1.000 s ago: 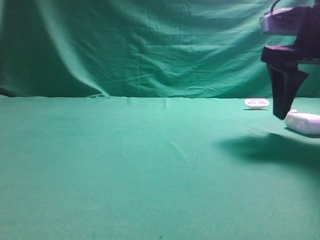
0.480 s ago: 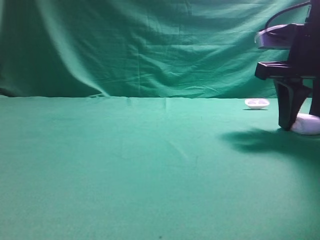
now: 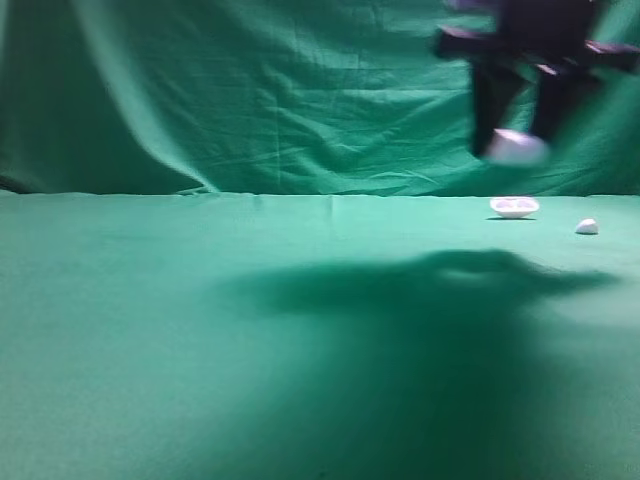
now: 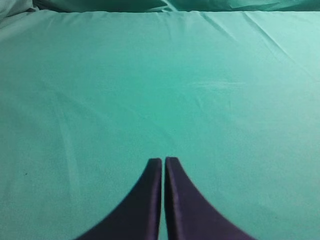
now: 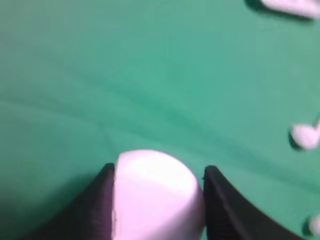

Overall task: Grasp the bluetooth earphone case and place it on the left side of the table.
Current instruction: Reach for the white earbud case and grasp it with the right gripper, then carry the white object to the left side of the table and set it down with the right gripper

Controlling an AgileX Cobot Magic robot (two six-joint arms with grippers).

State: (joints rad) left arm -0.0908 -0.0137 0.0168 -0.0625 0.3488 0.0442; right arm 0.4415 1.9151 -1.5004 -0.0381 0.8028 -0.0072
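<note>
My right gripper is shut on the white rounded bluetooth earphone case and holds it high above the green table, at the upper right of the high view. In the right wrist view the case fills the gap between the two dark fingers, with the gripper well clear of the cloth. My left gripper is shut and empty over bare green cloth; it does not show in the high view.
A shallow white tray with two dimples lies at the back right; it also shows in the right wrist view. A tiny white lump lies to its right, seen too in the right wrist view. A green backdrop hangs behind.
My right gripper closed on the case at the right edge, lifted it off the cloth and moved up and left. The tiny white lump it hid now shows.
</note>
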